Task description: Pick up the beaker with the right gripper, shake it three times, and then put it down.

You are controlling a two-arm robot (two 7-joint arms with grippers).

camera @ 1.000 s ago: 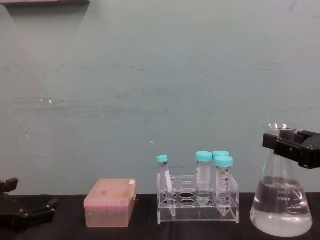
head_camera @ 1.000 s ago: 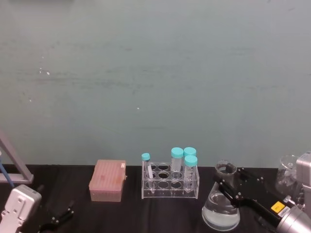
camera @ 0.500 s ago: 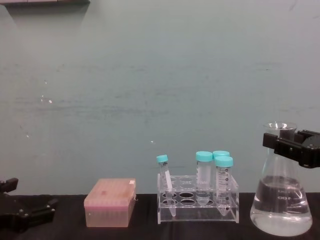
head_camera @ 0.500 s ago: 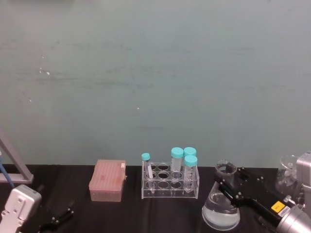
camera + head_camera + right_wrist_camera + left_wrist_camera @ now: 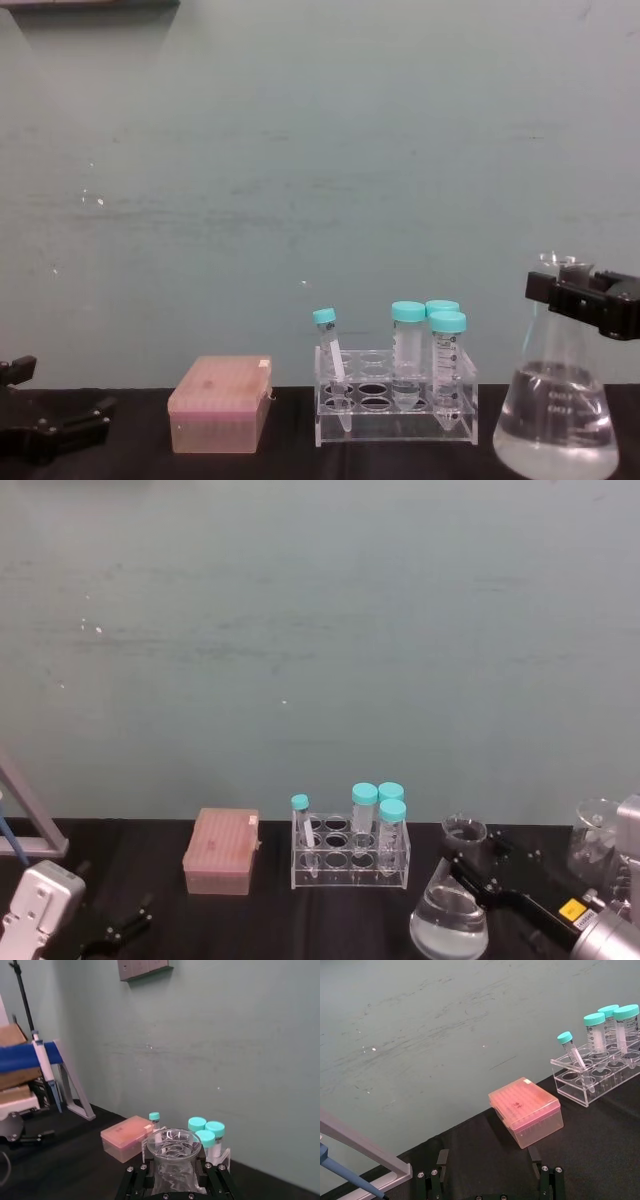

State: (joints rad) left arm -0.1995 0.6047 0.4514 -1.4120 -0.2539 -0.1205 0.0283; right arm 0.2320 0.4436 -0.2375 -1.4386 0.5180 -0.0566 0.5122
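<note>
The beaker [image 5: 450, 920], a clear conical flask with some clear liquid, stands upright at the right front of the black table. My right gripper [image 5: 466, 860] is shut on its narrow neck just under the rim. From the chest the black fingers [image 5: 560, 295] cross the neck above the beaker's wide base [image 5: 558, 425], which is down near the tabletop; I cannot tell if it touches. In the right wrist view the beaker's rim [image 5: 173, 1146] sits between the jaws of the right gripper [image 5: 173, 1176]. My left gripper [image 5: 490, 1185] rests open at the front left [image 5: 120, 930].
A clear rack [image 5: 350, 858] with teal-capped tubes [image 5: 435, 345] stands just left of the beaker. A pink tip box [image 5: 221, 852] lies further left. Another glass vessel [image 5: 595, 830] sits at the far right, and a pipette stand [image 5: 360, 1150] at the far left.
The right gripper has barely moved the beaker. The left arm has not moved.
</note>
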